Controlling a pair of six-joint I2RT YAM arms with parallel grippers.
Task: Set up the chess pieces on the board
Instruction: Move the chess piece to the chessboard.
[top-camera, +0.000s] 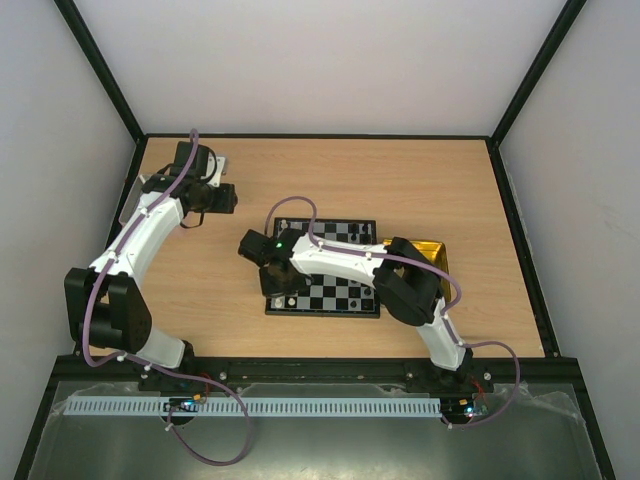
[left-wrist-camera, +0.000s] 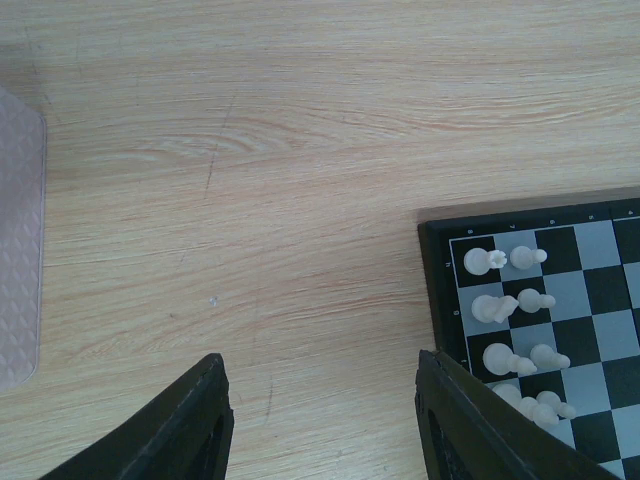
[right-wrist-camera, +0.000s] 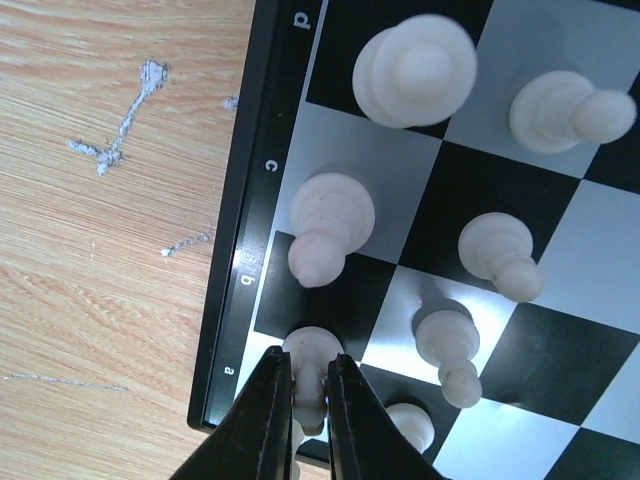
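The checkered board (top-camera: 340, 293) lies in the middle of the table. Its corner also shows in the left wrist view (left-wrist-camera: 600, 330) and the right wrist view (right-wrist-camera: 235, 270). My right gripper (right-wrist-camera: 308, 375) is shut on a white piece (right-wrist-camera: 312, 345) being set down on the square by the letter b. It hangs over the board's left edge (top-camera: 275, 275). Other white pieces (right-wrist-camera: 330, 215) stand in two rows beside it, and several show in the left wrist view (left-wrist-camera: 495, 308). My left gripper (left-wrist-camera: 320, 400) is open and empty over bare wood left of the board (top-camera: 215, 195).
A shiny yellow tray (top-camera: 432, 250) sits right of the board, partly under the right arm. A grey tray (left-wrist-camera: 18, 250) lies at the table's far left (top-camera: 222, 160). A black frame edges the table.
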